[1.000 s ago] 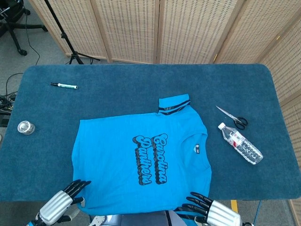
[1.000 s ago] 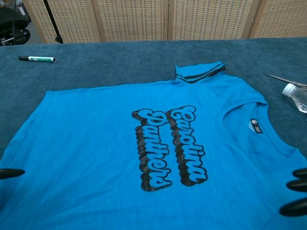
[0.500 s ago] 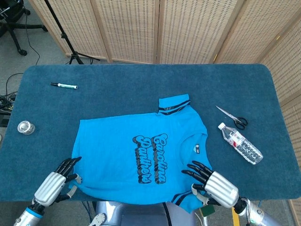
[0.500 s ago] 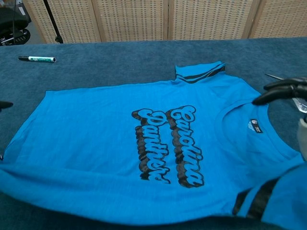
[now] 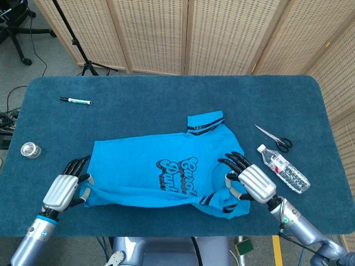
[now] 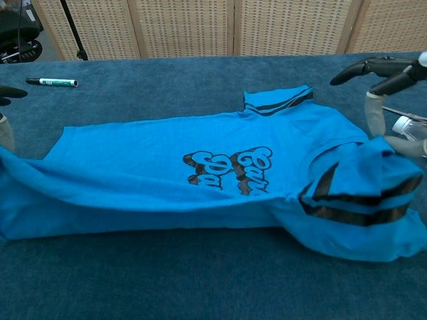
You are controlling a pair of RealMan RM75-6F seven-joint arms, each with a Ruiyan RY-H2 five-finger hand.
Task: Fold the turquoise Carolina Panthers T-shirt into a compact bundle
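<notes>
A turquoise Carolina Panthers T-shirt (image 5: 161,166) lies near the middle of a dark teal carpeted table (image 5: 166,94), its near hem lifted and doubled over toward the far side so that only the upper part of the black-shadowed lettering (image 6: 230,165) shows. The left hand (image 5: 67,185) grips the shirt's lifted edge at its left end, thumb under the cloth and dark fingers (image 5: 75,165) pointing away over the table beside it. The right hand (image 5: 247,177) holds the raised fold at the shirt's right end, where a sleeve with black stripes (image 6: 353,200) has been turned up and over; in the chest view its fingers (image 6: 373,67) spread above the cloth while the thumb (image 6: 375,113) presses into the bunched fabric. The other striped sleeve (image 5: 205,123) lies flat on the table beyond the shirt's far edge. To the right of the shirt lie a clear plastic water bottle (image 5: 283,168) and, just past it, a pair of scissors (image 5: 274,137). Well to the left of the shirt are a green marker pen (image 5: 75,101), toward the far edge, and a small round tape roll (image 5: 31,149), near the table's left edge. Wicker screens (image 5: 222,33) stand behind the table.
</notes>
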